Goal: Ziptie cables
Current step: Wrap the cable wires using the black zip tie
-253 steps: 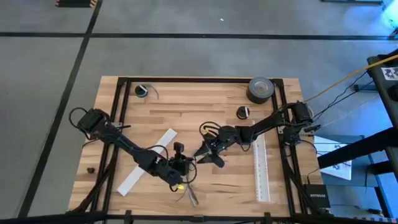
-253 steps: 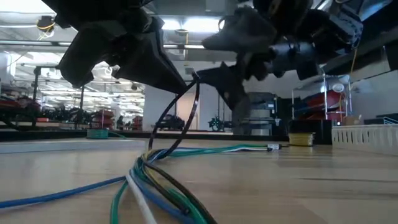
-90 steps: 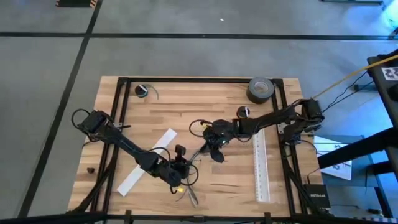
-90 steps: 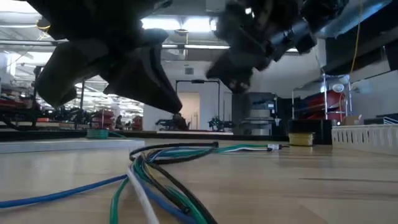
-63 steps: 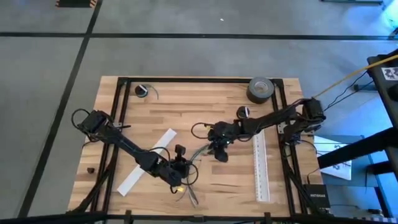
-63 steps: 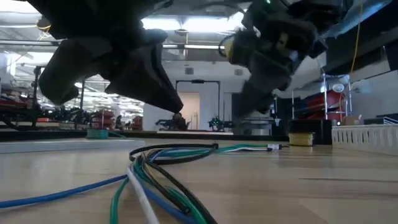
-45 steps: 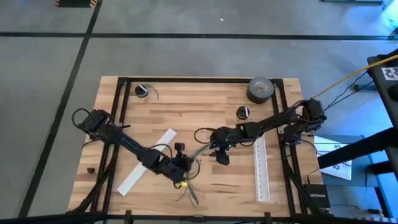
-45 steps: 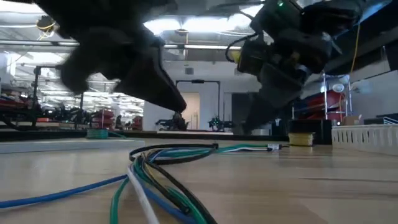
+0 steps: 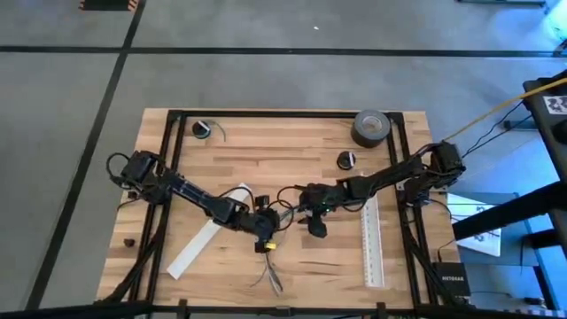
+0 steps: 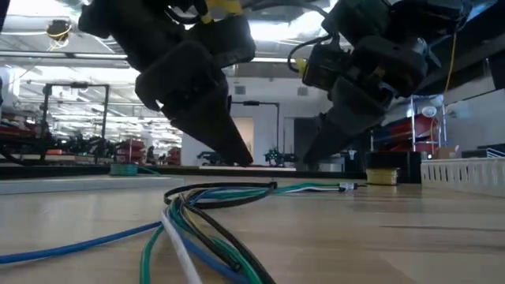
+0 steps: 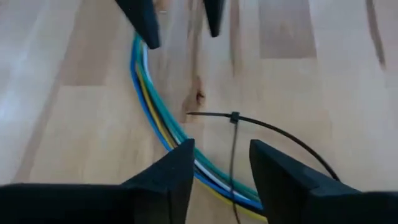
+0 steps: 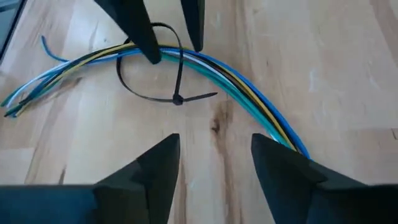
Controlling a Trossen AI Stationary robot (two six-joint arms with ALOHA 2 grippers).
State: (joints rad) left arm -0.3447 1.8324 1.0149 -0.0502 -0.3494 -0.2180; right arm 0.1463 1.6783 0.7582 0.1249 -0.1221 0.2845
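Loosely looped ziptie [image 12: 176, 98] around cables [image 12: 249, 96]

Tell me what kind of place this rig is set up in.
Probably a robotics lab or workshop in a large industrial hall. A butcher-block table stands on a grey concrete floor marked with black tape lines, and the low view shows ceiling strip lights and more equipment racks behind.

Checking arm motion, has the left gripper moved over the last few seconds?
Yes. The left gripper has moved away from the table's near edge, toward the right gripper.
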